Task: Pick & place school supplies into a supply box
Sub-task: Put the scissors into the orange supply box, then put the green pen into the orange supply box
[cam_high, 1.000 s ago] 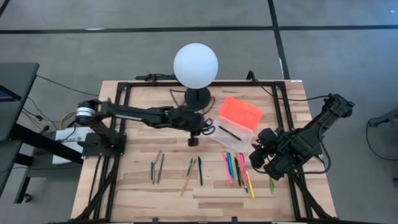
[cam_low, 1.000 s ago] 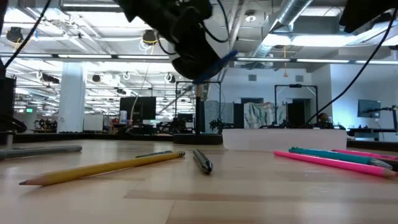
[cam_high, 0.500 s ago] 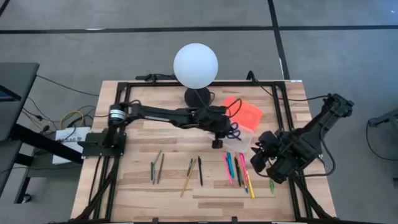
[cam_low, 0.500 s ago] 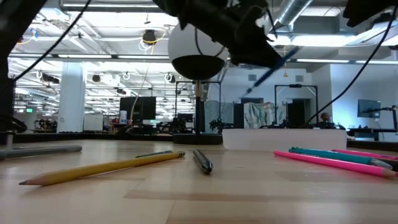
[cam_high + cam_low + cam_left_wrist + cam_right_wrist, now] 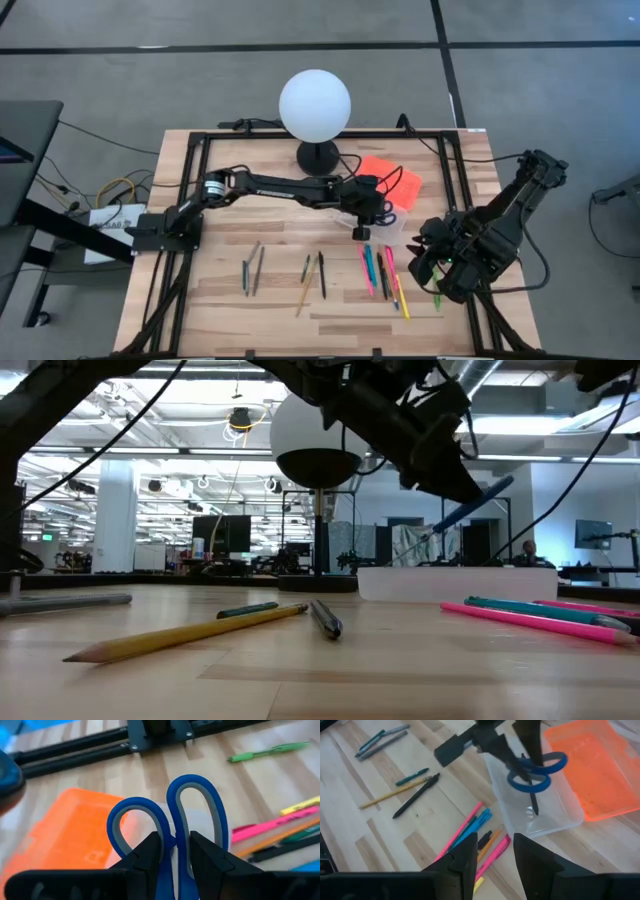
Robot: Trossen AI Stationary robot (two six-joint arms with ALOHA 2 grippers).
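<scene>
Carried rightward, left gripper (image 5: 175, 851) clamps scissors (image 5: 536, 770), seemingly above supply box (image 5: 540, 817).

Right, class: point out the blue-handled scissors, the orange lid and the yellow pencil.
blue-handled scissors (image 5: 196, 815), left wrist view, on one handle loop.
orange lid (image 5: 592, 767), right wrist view, middle of the lid's surface.
yellow pencil (image 5: 190, 632), low view, mid-shaft.

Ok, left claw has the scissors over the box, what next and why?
Probably lower a little, then release. The left claw holds the blue-handled scissors point-down above the clear supply box, its orange lid open beside it. The tip looks just short of the floor.
</scene>
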